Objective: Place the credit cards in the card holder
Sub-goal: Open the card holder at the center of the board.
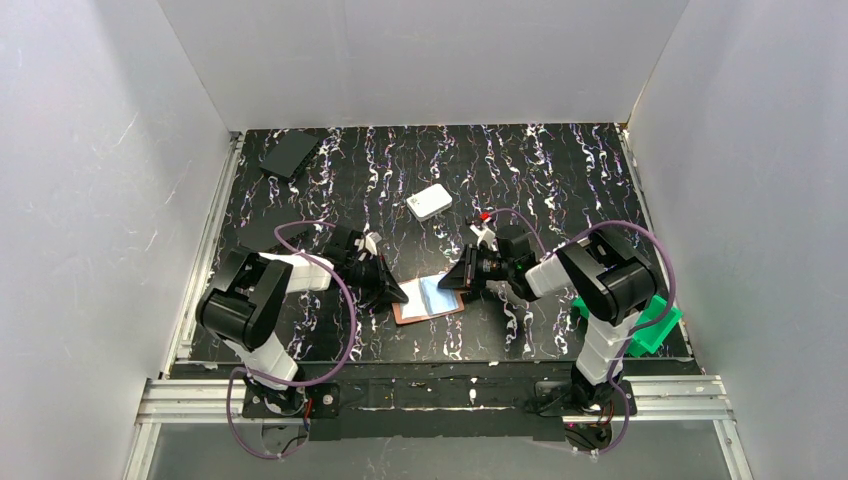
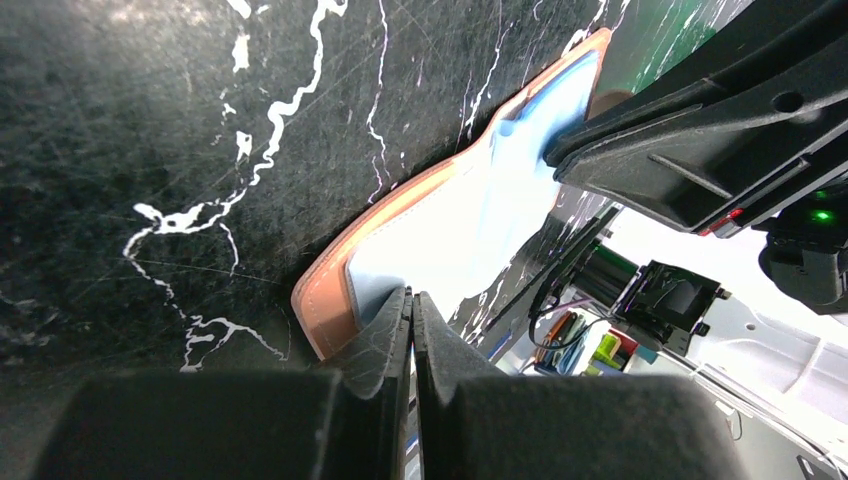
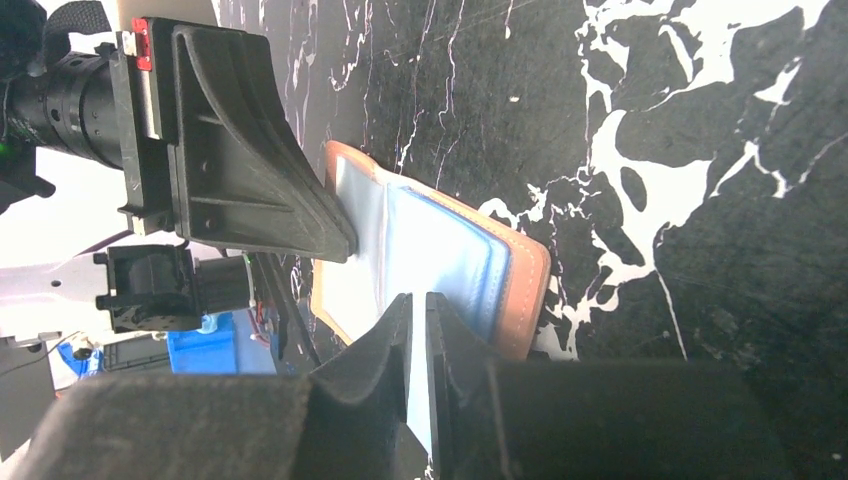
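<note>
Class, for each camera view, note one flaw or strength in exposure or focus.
Left wrist: the inner panel of the card holder glares white; the left gripper in the foreground is blurred. Right wrist: the background past the table edge is washed out; the right gripper looks soft. Top external: even light, no strong shadows.

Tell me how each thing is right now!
Card holder, open, lying flat on the table.
Left gripper, shut, tips pressing on the card holder.
Right gripper, shut on the card holder's thin pale flap.
White box, closed, lying flat.
</note>
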